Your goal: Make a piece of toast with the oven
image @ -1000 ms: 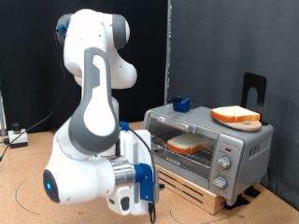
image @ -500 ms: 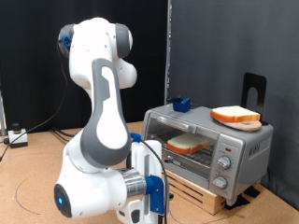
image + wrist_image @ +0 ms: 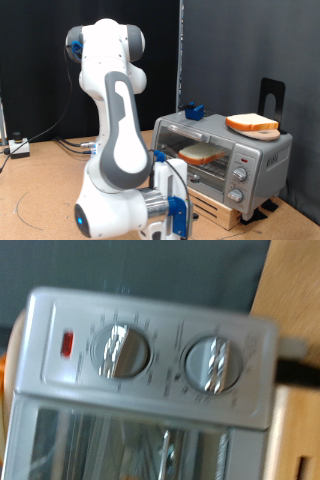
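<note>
a: log entry, remote station. what do i have on the exterior view?

b: the oven [image 3: 225, 158] sits at the exterior view's right on a slatted wooden stand [image 3: 215, 210]. its glass door is shut. one piece of toast [image 3: 203, 154] lies inside on the rack, pale face visible through the glass. a second slice [image 3: 252, 124] rests on the oven's roof, toward the right end, with an orange-brown crust.

a: and the arm?

b: the white arm [image 3: 113, 110] fills the middle of the frame, folded low. the hand end with blue trim [image 3: 172, 213] is at the bottom edge, just in front of the oven's lower left corner. i can't make out the gripper fingers there; they are mostly hidden behind the hand, so i cannot tell whether it is open or closed.

a: wrist view?

b: no fingers show in it. it looks straight at the oven's control panel [image 3: 150, 355], blurred. two round silver knobs: one [image 3: 119, 349] beside a small red indicator light [image 3: 68, 344], the other [image 3: 213, 364] further along the panel. part of the glass door [image 3: 120, 450] is visible next to the panel.

a: other items?

b: a small blue object [image 3: 194, 110] on the oven roof at its back left, a black bracket-shaped piece [image 3: 271, 97] behind the oven at the right, cables [image 3: 45, 146] on the wooden table [image 3: 30, 190], black curtain [image 3: 40, 70] behind.
</note>
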Available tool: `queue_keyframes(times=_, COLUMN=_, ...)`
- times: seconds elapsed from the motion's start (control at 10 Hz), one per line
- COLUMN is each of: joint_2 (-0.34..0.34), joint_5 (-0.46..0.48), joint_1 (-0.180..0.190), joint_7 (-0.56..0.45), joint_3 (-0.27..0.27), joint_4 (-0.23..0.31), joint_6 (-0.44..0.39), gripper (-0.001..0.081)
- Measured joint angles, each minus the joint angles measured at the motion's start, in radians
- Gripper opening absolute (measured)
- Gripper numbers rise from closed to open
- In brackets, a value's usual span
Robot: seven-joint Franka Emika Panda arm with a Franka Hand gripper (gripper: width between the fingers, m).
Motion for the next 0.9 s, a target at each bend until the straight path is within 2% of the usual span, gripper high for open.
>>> queue_keyframes(times=0.2, joint_2=0.001, joint_5=-0.020, joint_1=0.047, joint_7=-0.001, joint_3=0.012, joint_4=-0.009, joint_6=0.019, gripper=0.0807)
queue_keyframes(times=0.5, joint_2=0.011, joint_5=-0.015, joint_1=0.098, joint_7=-0.019, joint_3=0.028, joint_4=-0.020, joint_6=0.111, gripper=0.0807)
queue_keyframes(times=0.9, joint_2=0.036, joint_5=-0.008, joint_1=0.116, joint_7=-0.022, joint_3=0.052, joint_4=-0.020, joint_6=0.132, gripper=0.0807)
